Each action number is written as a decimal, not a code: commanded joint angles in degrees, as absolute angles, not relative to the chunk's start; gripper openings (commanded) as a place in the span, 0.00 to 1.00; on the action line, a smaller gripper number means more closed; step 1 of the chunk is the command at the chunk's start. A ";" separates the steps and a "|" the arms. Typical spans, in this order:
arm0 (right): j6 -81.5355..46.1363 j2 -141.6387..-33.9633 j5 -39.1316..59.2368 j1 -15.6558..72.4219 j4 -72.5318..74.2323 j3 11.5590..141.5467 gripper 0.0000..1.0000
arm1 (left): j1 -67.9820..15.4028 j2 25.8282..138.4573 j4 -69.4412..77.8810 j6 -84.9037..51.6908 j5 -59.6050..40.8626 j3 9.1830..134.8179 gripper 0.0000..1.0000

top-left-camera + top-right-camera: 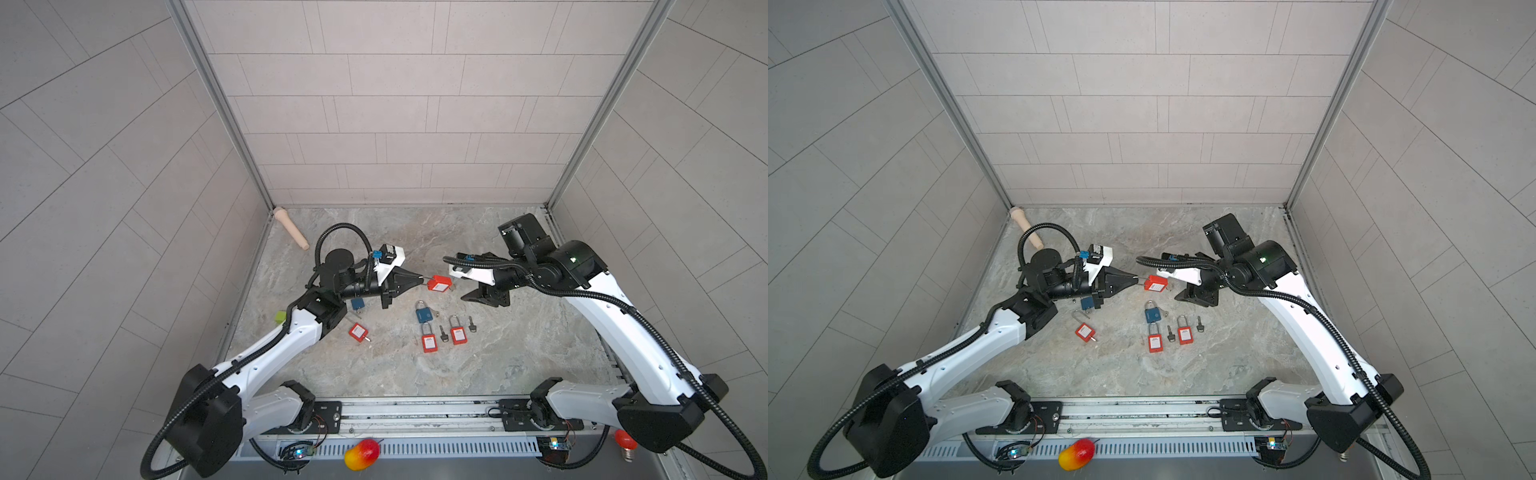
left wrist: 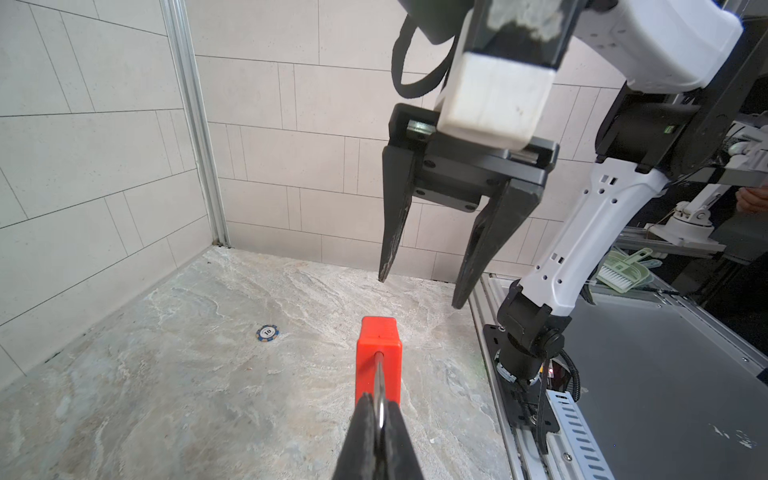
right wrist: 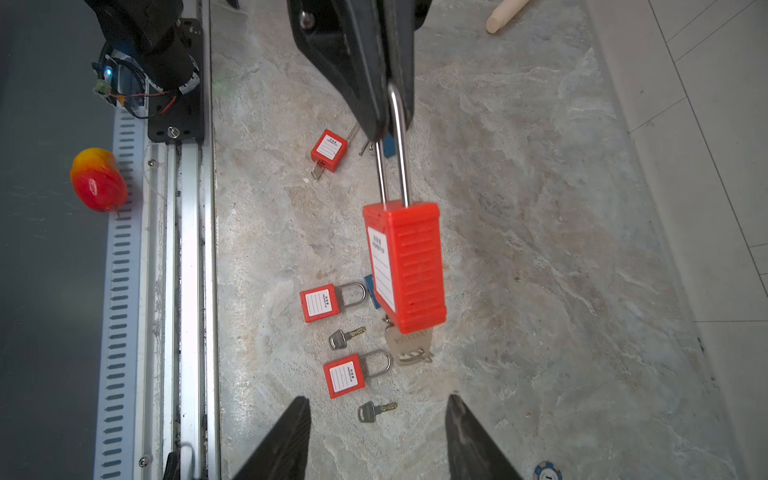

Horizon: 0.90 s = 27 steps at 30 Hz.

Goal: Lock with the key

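Note:
A red padlock [image 1: 439,284] [image 1: 1155,284] hangs above the stone floor, between the two arms. My left gripper [image 1: 424,279] [image 2: 379,401] is shut on its steel shackle [image 3: 395,166]. In the right wrist view the red body [image 3: 405,262] faces the camera. A silvery key [image 3: 409,343] with a ring sticks out of its bottom end. My right gripper [image 1: 467,291] [image 3: 379,400] stands open just beyond the key. Nothing is between its fingers [image 2: 392,232].
On the floor lie a blue padlock [image 1: 424,314], two red padlocks [image 1: 428,340] [image 1: 458,333] and two loose keys [image 1: 443,332] [image 1: 471,323]. Another red padlock [image 1: 358,331] is by the left arm. A wooden peg [image 1: 291,228] and a poker chip [image 2: 267,332] are near the walls.

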<state>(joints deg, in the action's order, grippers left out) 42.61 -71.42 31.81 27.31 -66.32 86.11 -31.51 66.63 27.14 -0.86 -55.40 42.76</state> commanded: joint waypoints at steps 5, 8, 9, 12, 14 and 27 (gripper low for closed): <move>43.45 -74.15 30.32 27.15 -65.30 86.65 0.47 | -31.53 65.54 31.28 -3.17 -58.00 43.23 0.00; 44.30 -76.38 31.40 27.02 -67.06 88.67 0.44 | -32.20 65.22 30.79 -2.96 -58.10 43.04 0.00; 44.42 -77.00 32.03 27.07 -67.63 89.19 0.43 | -32.33 65.13 30.76 -2.96 -58.03 43.04 0.00; 44.30 -78.80 34.58 27.11 -69.08 90.30 0.43 | -32.96 65.00 30.79 -2.78 -57.75 43.22 0.00; 44.38 -79.85 36.16 27.09 -70.08 90.76 0.41 | -33.24 65.04 30.92 -2.64 -57.67 43.39 0.00; 43.95 -78.71 36.05 27.07 -67.59 88.21 0.15 | -33.55 64.41 30.04 -1.92 -56.84 43.34 0.00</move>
<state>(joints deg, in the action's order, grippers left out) 43.27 -80.49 35.53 27.22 -67.77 88.86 -33.17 66.17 27.97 -2.02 -55.86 42.76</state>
